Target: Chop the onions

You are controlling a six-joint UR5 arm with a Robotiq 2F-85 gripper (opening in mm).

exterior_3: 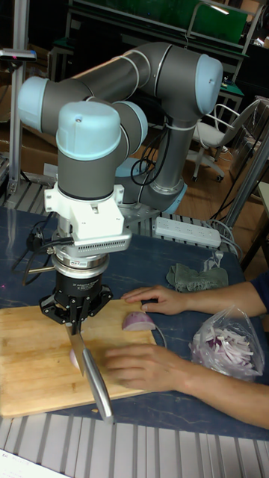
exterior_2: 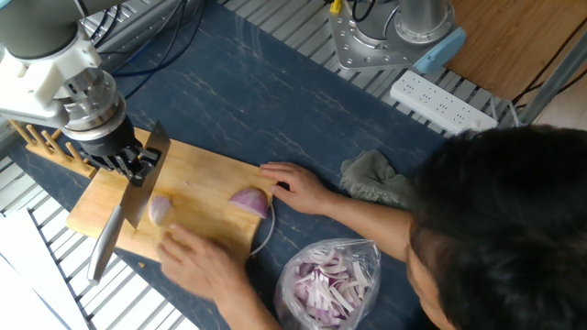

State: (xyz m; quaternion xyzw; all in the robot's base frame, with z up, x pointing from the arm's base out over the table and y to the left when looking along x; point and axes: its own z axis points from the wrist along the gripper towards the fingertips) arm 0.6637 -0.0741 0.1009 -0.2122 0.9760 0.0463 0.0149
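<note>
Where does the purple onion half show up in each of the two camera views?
Fixed view: the purple onion half lies at the right end of the cutting board, just left of the person's resting hand.
Tall fixed view: the same onion half sits at the board's right edge, right of the knife, below that hand.
Shared landmark: the bag of onion strips.

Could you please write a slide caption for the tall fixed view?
Robot hand holds a knife over a pale onion wedge on the cutting board.
</note>
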